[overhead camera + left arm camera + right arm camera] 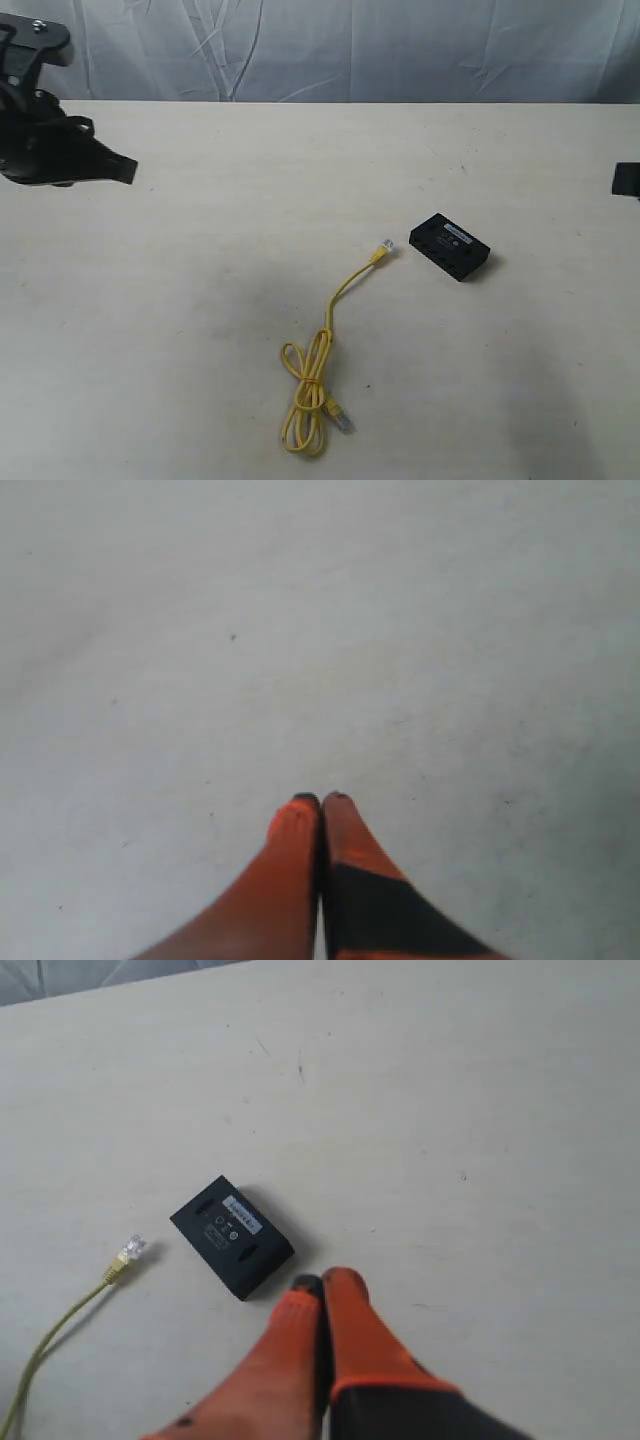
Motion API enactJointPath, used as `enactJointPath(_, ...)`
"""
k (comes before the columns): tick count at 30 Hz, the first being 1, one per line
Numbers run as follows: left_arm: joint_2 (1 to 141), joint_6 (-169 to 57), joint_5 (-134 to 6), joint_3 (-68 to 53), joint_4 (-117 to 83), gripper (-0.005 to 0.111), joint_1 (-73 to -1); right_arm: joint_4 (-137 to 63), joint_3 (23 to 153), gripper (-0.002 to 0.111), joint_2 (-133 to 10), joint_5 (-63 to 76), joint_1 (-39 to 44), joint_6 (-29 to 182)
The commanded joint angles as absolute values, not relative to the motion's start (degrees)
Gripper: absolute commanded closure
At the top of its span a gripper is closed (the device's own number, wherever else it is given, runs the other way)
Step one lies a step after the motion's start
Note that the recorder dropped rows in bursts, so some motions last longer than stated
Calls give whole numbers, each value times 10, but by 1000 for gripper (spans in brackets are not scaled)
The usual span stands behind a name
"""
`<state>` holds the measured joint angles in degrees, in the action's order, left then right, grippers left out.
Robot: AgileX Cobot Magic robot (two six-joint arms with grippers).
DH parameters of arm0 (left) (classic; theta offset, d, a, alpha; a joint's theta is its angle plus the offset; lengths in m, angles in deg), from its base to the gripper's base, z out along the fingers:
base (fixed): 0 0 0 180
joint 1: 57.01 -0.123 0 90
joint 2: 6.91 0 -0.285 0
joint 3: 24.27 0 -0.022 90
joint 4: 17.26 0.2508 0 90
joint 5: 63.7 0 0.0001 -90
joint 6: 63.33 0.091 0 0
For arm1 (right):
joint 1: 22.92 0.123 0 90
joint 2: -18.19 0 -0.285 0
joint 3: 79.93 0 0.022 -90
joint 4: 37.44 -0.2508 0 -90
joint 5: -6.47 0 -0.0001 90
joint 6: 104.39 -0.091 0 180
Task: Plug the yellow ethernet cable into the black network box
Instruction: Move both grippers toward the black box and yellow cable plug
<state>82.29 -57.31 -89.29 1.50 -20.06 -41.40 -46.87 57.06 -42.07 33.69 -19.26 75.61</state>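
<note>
The yellow ethernet cable (318, 375) lies on the table, coiled loosely near the front, with one clear plug (386, 246) pointing toward the black network box (450, 245) a short gap away. A second plug (343, 422) rests beside the coil. The right wrist view shows the box (231, 1235) with its white label up and the cable's plug (131, 1250) beside it. My right gripper (322, 1282) is shut and empty, hovering high above the table. My left gripper (321, 799) is shut over bare table, far from both things.
The left arm (50, 140) sits at the table's far left edge. A small black part of the right arm (627, 180) shows at the right edge. A pale wrinkled backdrop (350, 45) hangs behind the table.
</note>
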Motion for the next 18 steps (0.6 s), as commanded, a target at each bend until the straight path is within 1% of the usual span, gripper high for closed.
enactJointPath(1,876,-563,-892,-20,-200,107,-375,-471,576,108,-473,297,-168,763)
enactJointPath(5,919,-554,-896,-59,-201,107,-354,-470,578,108,-530,246,-147,763)
enactJointPath(9,955,-547,-916,-94,-197,107,-336,-470,604,108,-604,240,-131,773)
enactJointPath(18,1020,-518,-926,-130,-211,107,-300,-469,721,108,-772,247,-129,787)
